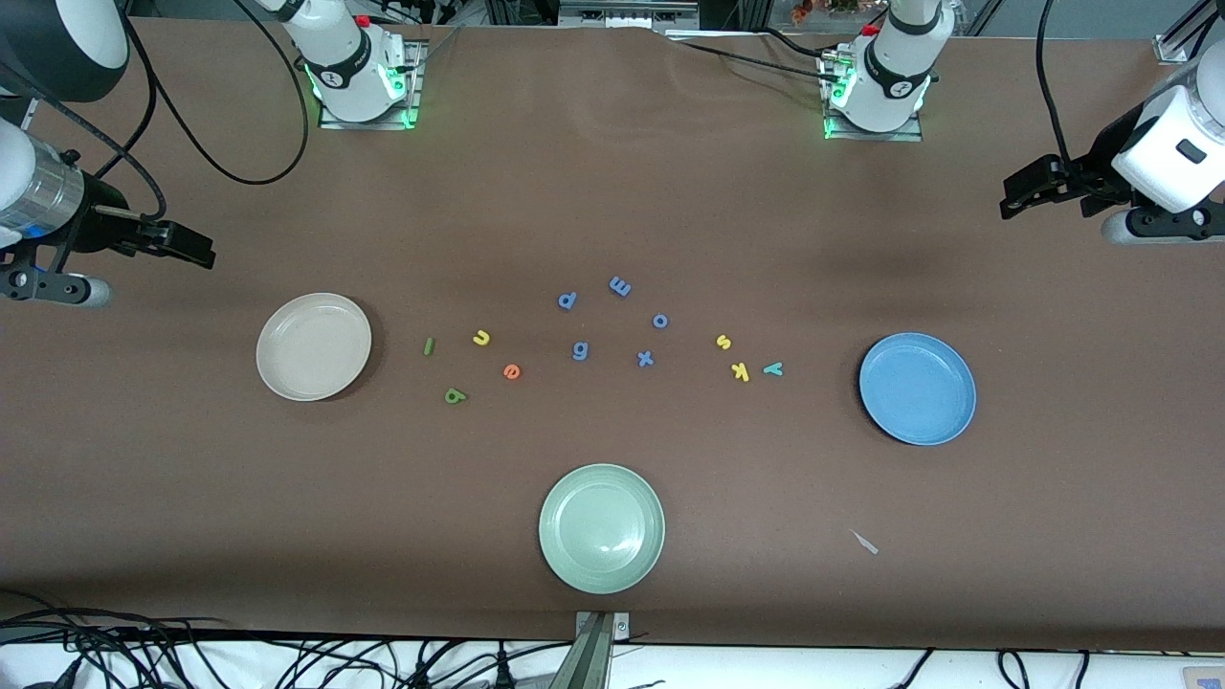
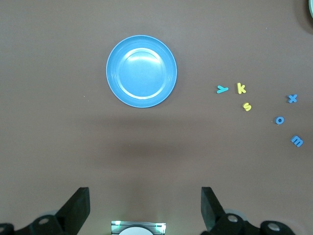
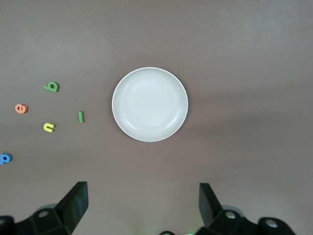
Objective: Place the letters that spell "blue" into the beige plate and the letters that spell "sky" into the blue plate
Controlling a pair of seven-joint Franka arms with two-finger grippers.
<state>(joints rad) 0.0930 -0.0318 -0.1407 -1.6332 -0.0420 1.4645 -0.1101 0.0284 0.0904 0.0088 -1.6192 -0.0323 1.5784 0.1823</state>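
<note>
The beige plate (image 1: 314,345) (image 3: 149,104) lies empty toward the right arm's end, the blue plate (image 1: 917,388) (image 2: 141,70) empty toward the left arm's end. Between them lie the green "b" (image 1: 455,395) (image 3: 52,87), green "l" (image 1: 429,346) (image 3: 80,116), yellow "u" (image 1: 480,337) (image 3: 49,127) and orange "e" (image 1: 512,371) (image 3: 20,108). Closer to the blue plate are the yellow "s" (image 1: 723,342) (image 2: 247,106), yellow "k" (image 1: 740,371) (image 2: 241,88) and teal "y" (image 1: 773,368) (image 2: 222,89). My right gripper (image 1: 196,251) (image 3: 143,205) and left gripper (image 1: 1016,196) (image 2: 145,208) hang open and empty, high over the table's ends.
Blue letters p (image 1: 567,300), m (image 1: 619,285), o (image 1: 660,321), g (image 1: 580,350) and x (image 1: 645,359) lie mid-table. A pale green plate (image 1: 601,527) sits nearer the front camera. A small scrap (image 1: 864,542) lies near the front edge.
</note>
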